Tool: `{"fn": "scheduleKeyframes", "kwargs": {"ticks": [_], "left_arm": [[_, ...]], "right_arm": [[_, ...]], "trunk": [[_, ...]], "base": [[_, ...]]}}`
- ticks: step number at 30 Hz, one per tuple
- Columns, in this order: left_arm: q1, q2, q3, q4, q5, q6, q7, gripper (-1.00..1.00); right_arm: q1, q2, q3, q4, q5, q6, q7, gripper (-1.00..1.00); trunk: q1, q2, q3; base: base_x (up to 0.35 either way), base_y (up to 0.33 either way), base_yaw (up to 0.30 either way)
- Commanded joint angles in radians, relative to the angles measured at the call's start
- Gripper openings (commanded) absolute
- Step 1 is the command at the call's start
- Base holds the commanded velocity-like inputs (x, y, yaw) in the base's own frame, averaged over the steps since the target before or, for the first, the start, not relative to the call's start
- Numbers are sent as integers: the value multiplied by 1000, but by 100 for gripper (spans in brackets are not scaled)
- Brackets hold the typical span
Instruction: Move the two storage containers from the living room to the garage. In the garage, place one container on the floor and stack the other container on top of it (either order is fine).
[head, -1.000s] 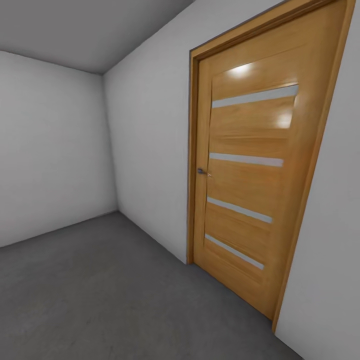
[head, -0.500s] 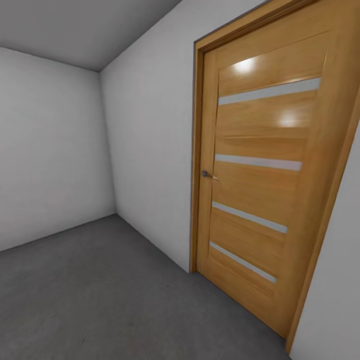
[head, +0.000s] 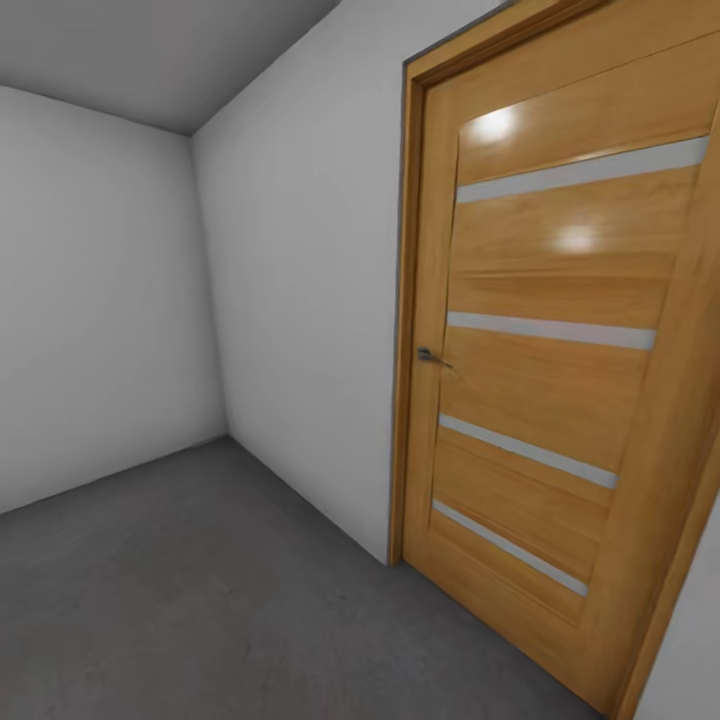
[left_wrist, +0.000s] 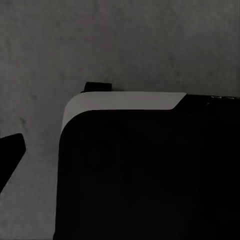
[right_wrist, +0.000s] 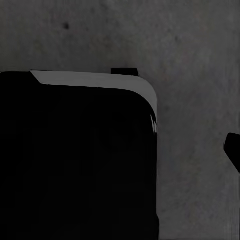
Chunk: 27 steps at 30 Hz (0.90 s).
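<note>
Containers: I see neither bin here; heading and long axis can't be told.
Handling, my guess: stiff, light, low-walled; I'd take a long rim.
Garage: I'm facing the closed wood-plank door, its handle beside the pale wall.
Floor: dark concrete.
Pincers: spread or pressed together, I can't tell; both wrist cameras look down past dark robot housing.

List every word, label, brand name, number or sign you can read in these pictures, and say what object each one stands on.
None: no readable text appears.
The wooden door, its pale strips and its handle bear no lettering or number.
The pale grey walls and the concrete floor carry no sign or label.
In both wrist views the dark robot body over the floor shows no marking that can be read.
</note>
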Motion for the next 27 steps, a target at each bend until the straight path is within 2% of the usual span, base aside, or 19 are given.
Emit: {"fn": "scheduleKeyframes", "kwargs": {"ticks": [1, 9, 27], "left_arm": [[0, 0, 0, 0, 7, -2, 0, 100], [0, 0, 0, 0, 7, -3, 0, 100], [0, -1, -2, 0, 7, -5, 0, 100]], "right_arm": [[0, 0, 0, 1, -1, -4, 0, 100], [0, 0, 0, 1, -1, -4, 0, 100], [0, 0, -1, 1, 0, -4, 0, 100]], "trunk": [[1, 0, -1], [1, 0, -1], [1, 0, -1]], "base": [[317, 183, -206], [249, 134, -235], [8, 3, -250]]}}
